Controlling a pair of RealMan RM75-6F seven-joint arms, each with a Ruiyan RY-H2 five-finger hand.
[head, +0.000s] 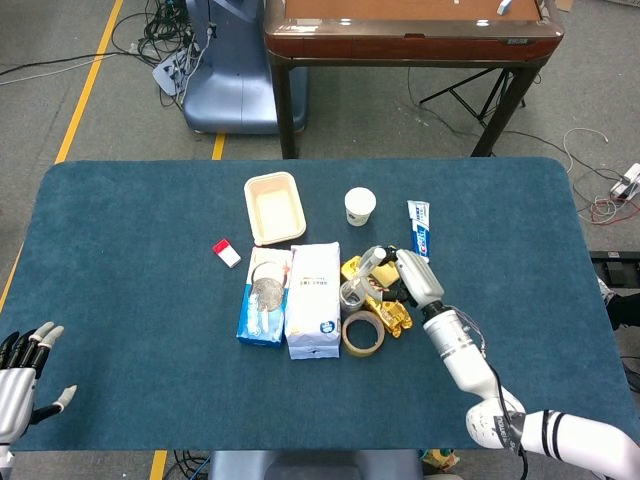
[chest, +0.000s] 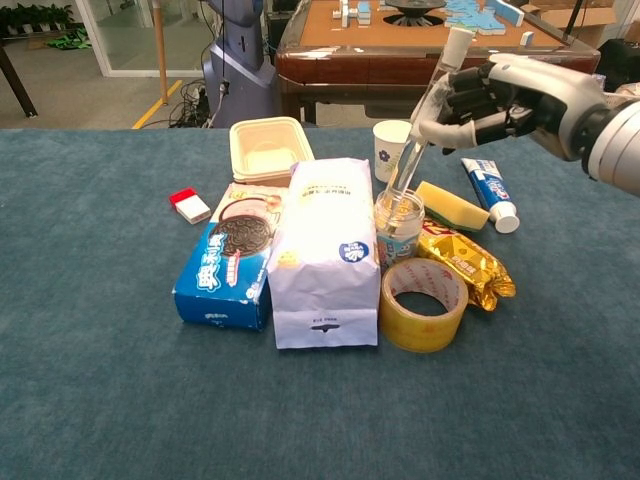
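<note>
Clear glass tube (chest: 420, 135), long & thin, white cap on top, gripped near its upper end by right hand (chest: 480, 95). Tube tilts, top leaning right, away from white bag (chest: 325, 250); lower tip sits inside mouth of small glass jar (chest: 398, 225). Jar upright, lid off, labelled, empty-looking, just right of the bag, touching the tape roll (chest: 424, 304) in front of it.

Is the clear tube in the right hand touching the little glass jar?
Touching, it seems: in the chest view the clear tube, held by the right hand, runs down so its lower end sits inside the mouth of the glass jar.
</note>
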